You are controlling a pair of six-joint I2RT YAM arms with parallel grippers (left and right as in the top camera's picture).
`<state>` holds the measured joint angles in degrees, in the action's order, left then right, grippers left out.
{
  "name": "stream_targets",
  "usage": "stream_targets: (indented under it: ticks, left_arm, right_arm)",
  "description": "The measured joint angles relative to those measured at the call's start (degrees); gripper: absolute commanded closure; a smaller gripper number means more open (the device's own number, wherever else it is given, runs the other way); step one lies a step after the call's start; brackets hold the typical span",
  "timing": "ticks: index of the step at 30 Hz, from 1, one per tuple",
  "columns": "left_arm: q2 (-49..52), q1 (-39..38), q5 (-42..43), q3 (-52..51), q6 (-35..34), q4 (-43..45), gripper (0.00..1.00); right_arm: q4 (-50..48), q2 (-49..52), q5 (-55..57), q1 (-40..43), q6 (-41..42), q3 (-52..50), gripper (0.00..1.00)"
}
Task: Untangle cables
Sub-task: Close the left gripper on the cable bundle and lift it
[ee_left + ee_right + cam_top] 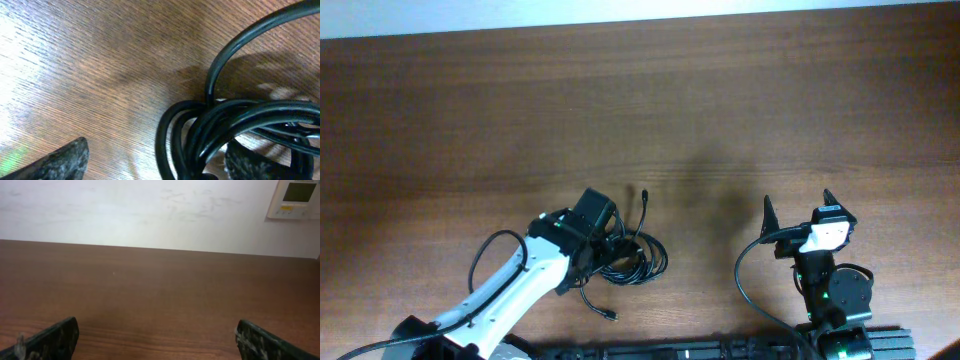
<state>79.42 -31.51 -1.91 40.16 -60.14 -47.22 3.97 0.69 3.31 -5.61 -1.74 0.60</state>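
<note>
The cables (pixel 638 258) are lying as a looped black bundle on the table (pixel 650 110), directly at the left gripper (pixel 613 248), with one plug end (pixel 645 195) reaching away from the left gripper toward the far table edge. The left gripper is standing with its fingers (pixel 60 160) spread apart, the bundle sitting between them unclamped and passing in front of one finger. The right gripper (pixel 798 208) is standing well apart from the left gripper, its fingers (pixel 52 341) likewise spread wide and gripping nothing
</note>
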Motion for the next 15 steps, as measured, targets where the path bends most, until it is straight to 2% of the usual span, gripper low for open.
stream_targets:
  ticks: [2,4,9,15]
  left_arm:
    - [0.00,-0.15,0.15,0.00,-0.17,0.37,0.52]
    - [0.00,-0.26,0.39,0.00,-0.31,1.57,0.70]
    - [0.00,-0.26,0.22,-0.11,-0.48,4.24,1.00]
    - [0.00,-0.26,-0.09,-0.22,-0.59,7.63,1.00]
  right_arm:
    - [0.00,0.00,0.00,0.00,0.02,0.00,0.01]
    - [0.00,0.00,0.00,0.00,0.02,0.00,0.01]
    - [0.00,0.00,0.00,0.00,0.02,0.00,0.01]
    - [0.00,0.00,0.00,0.00,0.04,0.00,0.01]
